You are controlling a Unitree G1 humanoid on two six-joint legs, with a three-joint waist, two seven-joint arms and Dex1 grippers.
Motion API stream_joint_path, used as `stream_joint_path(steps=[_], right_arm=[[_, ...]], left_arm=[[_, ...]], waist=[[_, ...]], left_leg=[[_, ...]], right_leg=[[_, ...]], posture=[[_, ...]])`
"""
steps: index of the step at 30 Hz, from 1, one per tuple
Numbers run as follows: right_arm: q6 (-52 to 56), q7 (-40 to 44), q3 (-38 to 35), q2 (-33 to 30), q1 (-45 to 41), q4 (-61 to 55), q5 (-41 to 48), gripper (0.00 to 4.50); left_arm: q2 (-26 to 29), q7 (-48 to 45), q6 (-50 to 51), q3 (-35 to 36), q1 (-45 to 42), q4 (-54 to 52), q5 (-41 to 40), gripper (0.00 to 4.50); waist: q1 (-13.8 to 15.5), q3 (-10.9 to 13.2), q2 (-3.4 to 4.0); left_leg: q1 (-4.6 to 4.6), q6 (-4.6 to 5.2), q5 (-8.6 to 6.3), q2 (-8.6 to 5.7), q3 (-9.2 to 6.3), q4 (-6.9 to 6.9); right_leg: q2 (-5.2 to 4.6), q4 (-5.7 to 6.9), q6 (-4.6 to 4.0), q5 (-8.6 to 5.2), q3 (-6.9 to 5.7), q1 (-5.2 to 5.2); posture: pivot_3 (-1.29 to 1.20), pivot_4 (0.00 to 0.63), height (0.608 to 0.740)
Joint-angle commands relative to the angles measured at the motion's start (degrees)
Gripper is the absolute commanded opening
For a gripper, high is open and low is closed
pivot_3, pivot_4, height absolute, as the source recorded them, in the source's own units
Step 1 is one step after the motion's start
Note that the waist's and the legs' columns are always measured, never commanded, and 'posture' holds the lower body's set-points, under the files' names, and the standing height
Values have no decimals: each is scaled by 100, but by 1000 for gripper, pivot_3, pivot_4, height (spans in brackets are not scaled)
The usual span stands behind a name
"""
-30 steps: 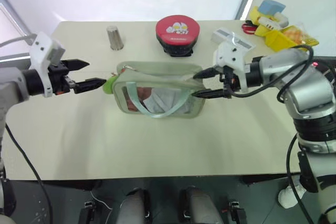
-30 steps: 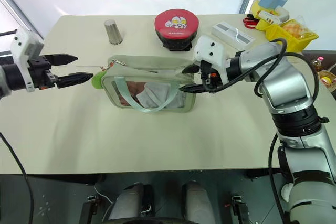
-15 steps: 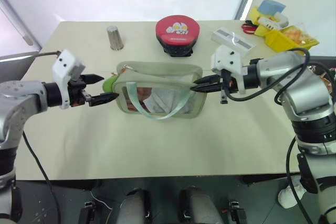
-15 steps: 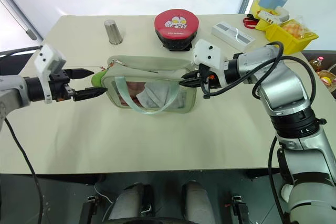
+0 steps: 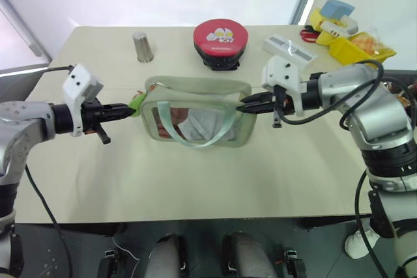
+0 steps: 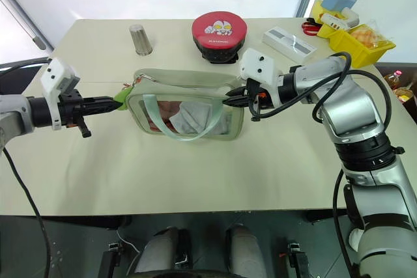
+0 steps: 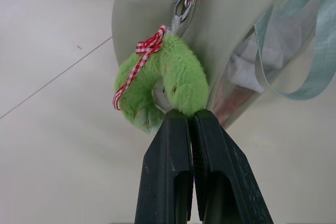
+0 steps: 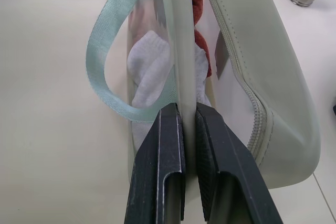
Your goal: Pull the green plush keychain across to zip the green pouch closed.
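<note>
Green pouch (image 5: 199,114) seen at centre of frame on pale surface (image 5: 195,174), clear window and mint strap facing camera. Green plush keychain (image 7: 160,85) hung at pouch's left end, pinched by left gripper (image 7: 190,119), fingers pressed together on plush. Right gripper (image 8: 186,114) clamped on pouch's right-end rim, fingers nearly closed. Red-lidded tin (image 5: 220,40) and metal cylinder (image 5: 142,46) placed at upper centre.

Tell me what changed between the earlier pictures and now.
The left gripper moved in toward the green pouch and its jaws, open a second ago, shut on the green plush keychain. The right gripper's jaws, slightly apart before, closed on the pouch's end edge. The pouch, red tin and metal cylinder stayed put.
</note>
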Motion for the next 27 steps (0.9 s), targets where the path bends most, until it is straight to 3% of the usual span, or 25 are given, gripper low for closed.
stream_joint_path(steps=[1, 7, 13, 19, 20, 21, 24, 25, 27], right_arm=[[-108, -29, -24, 15, -91, -26, -16, 277], [-182, -50, -8, 77, -151, 85, -58, 277], [-263, -75, 37, 184, -226, 210, -116, 277], [-208, -144, 20, 240, -181, 137, -113, 277], [-195, -158, 17, 243, -170, 120, -110, 277], [-184, -169, 14, 244, -163, 108, -109, 277], [-154, -192, -2, 228, -140, 78, -104, 277], [-144, -194, -7, 219, -130, 69, -100, 277], [-150, -171, -11, 183, -95, 58, -97, 277]], left_arm=[[156, -50, -72, 168, -265, 88, 17, 16], [162, -205, 186, -108, -1171, -137, -210, 16], [-139, -329, -62, -799, -1514, -465, 25, 16], [-567, -149, -664, -1289, -1952, 28, 678, 16], [-624, -160, -709, -1299, -2004, 110, 718, 636], [-653, -192, -720, -1293, -2039, 152, 722, 893], [-657, -285, -723, -1256, -2112, 205, 745, 2363], [-637, -311, -716, -1235, -2125, 212, 749, 2575], [-521, -391, -721, -1204, -2095, 154, 784, 3696]], waist=[[2, 0, 0], [42, 0, 0], [67, -2, 2], [81, -2, 2], [73, -2, 2], [68, -2, 2], [68, -2, 2], [71, -2, 2], [72, -2, 2]], left_leg=[[0, 0, 0, 0, 0, 0], [0, 0, 0, 0, 1, 1], [9, 0, 0, 1, 2, 1], [9, 0, 0, 0, 2, 2], [10, 0, 0, 0, 2, 2], [10, 0, 0, 0, 3, 2], [9, 0, 0, 2, 3, 2], [9, 0, 0, 3, 3, 2], [10, 0, 0, 4, 3, 2]], right_leg=[[0, 0, 0, 0, 0, 0], [2, -1, 0, 0, 0, 0], [8, 2, 0, 0, 3, 5], [9, 1, 0, 0, 4, 7], [10, 1, 0, 0, 4, 7], [13, 0, 0, 0, 5, 7], [14, 0, 0, 0, 6, 6], [13, 1, 0, 0, 6, 6], [13, 1, 0, 0, 6, 6]], posture=[[0, 150, 740], [0, 150, 740], [0, 150, 740], [0, 150, 740], [0, 150, 740], [0, 150, 740], [0, 150, 740], [0, 150, 740], [0, 150, 740]])
